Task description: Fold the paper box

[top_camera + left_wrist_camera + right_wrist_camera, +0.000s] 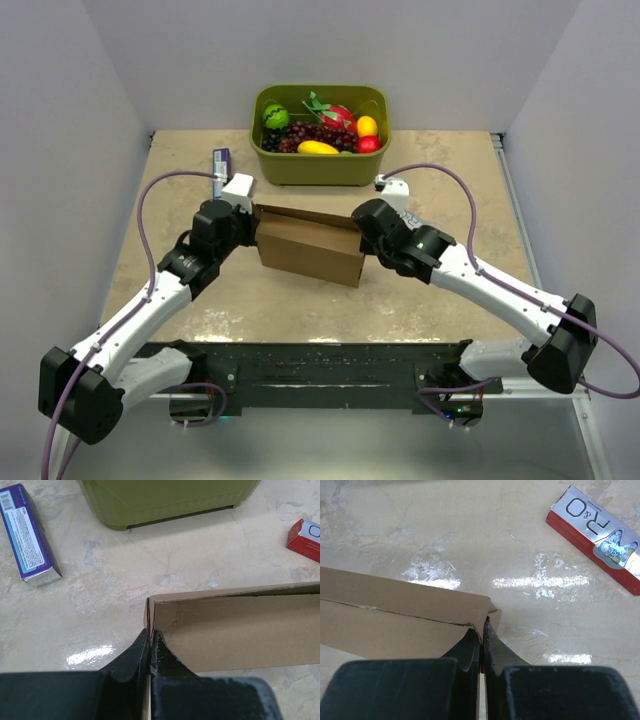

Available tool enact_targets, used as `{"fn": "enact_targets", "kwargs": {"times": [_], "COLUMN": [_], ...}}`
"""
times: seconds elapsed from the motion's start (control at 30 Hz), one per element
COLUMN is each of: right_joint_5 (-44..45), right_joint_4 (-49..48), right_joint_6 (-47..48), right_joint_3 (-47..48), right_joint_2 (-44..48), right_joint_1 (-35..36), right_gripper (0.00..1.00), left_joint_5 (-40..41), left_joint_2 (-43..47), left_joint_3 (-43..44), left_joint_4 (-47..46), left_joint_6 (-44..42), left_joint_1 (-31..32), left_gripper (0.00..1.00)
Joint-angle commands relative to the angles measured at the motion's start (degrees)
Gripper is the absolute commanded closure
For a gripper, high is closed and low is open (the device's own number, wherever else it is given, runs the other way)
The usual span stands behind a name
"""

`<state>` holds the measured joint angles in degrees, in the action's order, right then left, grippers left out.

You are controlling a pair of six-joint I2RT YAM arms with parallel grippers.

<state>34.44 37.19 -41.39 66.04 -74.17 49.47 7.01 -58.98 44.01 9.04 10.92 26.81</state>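
At the bottom of the top view, the black base rail [320, 375], with both arms angled up-frame and inward over the beige marbled table [300, 305].

At frame centre, between the two arms, the paper box [308, 245]: plain brown card, held up above the table as a long, low shape with its upper edge sloping down toward frame right.

At the box's left-of-frame end, the left gripper [150, 632], clamped tight on the thin end wall, black fingers [132, 655] pressed together with card between them.

At the opposite end, the right gripper [481, 627], likewise closed hard on the corner of the card, with no gap to speak of.

Further up-frame on the left, a purple carton [221, 160], lying flat and well apart from the box. In the upper right of the right wrist view, a red carton [597, 535], also flat on the table.

Farthest back, at top centre, the olive-green tub [320, 168], filled with mixed fruit [320, 130] and clear of the box.
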Motion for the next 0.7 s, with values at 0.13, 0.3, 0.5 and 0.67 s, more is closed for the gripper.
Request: {"fn": "enact_targets", "kwargs": {"times": [0.13,0.3,0.5,0.67], "right_joint_5": [-6.05,-6.22,-6.22,-7.01], "right_joint_4": [1.05,2.80,4.38,4.47], "right_joint_6": [-4.23,-4.14,-3.88,-4.67], "right_joint_3": [-1.53,1.37,4.36,3.93], "right_joint_2": [0.43,-0.45,-0.36,-0.89], "right_joint_1": [0.19,0.01,-0.52,-0.52], "right_gripper": [1.00,1.00,1.00,1.00], "left_joint_5": [-1.73,-2.00,-1.82,-1.73], "left_joint_2": [-1.75,-1.75,-2.19,-2.28], "left_joint_3": [-1.21,-1.29,-1.29,-1.21], "left_joint_4": [7.49,7.40,7.40,7.49], "left_joint_6": [-0.63,-0.63,-0.81,-0.90], "left_joint_1": [0.26,0.26,0.26,0.26], "left_gripper": [1.00,1.00,1.00,1.00]}}
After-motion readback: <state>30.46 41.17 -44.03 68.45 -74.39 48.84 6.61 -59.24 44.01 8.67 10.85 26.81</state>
